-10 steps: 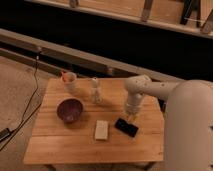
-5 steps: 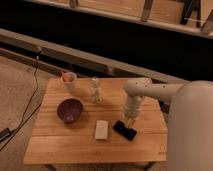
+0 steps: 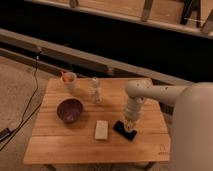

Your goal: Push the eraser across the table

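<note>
The eraser, a small flat black slab, lies on the light-brown wooden table right of its middle, turned at a slant. My gripper comes down from the white arm at the right and sits shut, its tip on or just over the eraser's far right end. Part of the eraser is hidden beneath the gripper. A pale beige block lies just left of the eraser, a small gap apart.
A dark purple bowl stands left of centre. A clear bottle and a small cup with something orange in it stand toward the back. A black cable trails on the floor at the left.
The gripper has come toward the near edge, onto the eraser's right end. The eraser has slid slightly toward the front of the table.
</note>
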Robot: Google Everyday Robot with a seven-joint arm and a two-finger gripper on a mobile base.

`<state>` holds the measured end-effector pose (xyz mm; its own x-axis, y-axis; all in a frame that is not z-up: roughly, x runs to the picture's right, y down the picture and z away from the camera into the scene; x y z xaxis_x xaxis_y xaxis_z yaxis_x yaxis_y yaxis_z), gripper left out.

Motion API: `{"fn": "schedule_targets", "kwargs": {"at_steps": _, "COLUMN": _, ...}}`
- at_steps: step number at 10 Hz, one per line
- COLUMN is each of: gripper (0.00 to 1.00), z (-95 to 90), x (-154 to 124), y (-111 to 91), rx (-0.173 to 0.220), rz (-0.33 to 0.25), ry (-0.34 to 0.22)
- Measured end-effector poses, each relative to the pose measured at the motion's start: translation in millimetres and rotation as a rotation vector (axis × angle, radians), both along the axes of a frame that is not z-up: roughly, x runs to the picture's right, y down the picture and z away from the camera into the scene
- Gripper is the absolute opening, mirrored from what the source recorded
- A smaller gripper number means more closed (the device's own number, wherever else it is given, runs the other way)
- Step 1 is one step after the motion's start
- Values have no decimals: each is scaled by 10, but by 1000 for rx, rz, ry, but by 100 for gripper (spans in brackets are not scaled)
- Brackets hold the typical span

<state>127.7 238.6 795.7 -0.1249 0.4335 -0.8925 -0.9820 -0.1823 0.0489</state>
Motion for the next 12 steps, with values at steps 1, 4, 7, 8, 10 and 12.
{"fn": "schedule_targets", "kwargs": {"at_steps": 1, "gripper": 0, "z": 0, "x": -12, "y": -31, "rx": 4, "rz": -1, "ry": -6}}
{"fn": "schedule_targets", "kwargs": {"at_steps": 4, "gripper": 0, "z": 170, "x": 62, "y": -427, "rx": 75, "rz": -22, "ry": -6}}
{"fn": "schedule_targets", "kwargs": {"at_steps": 7, "gripper": 0, "z": 502, "x": 92, "y": -649, "rx": 128, "rz": -65, "ry": -3}}
{"fn": "schedule_targets", "kwargs": {"at_steps": 8, "gripper": 0, "z": 609, "x": 100, "y": -668, "rx": 140, "rz": -72, "ry": -1}}
{"fn": "schedule_targets", "kwargs": {"at_steps": 10, "gripper": 0, "z": 772, "x": 76, "y": -675, "rx": 157, "rz": -76, "ry": -2}}
{"fn": "schedule_targets", "kwargs": {"at_steps": 12, "gripper": 0, "z": 803, "x": 68, "y": -629, "rx": 155, "rz": -76, "ry": -4}}
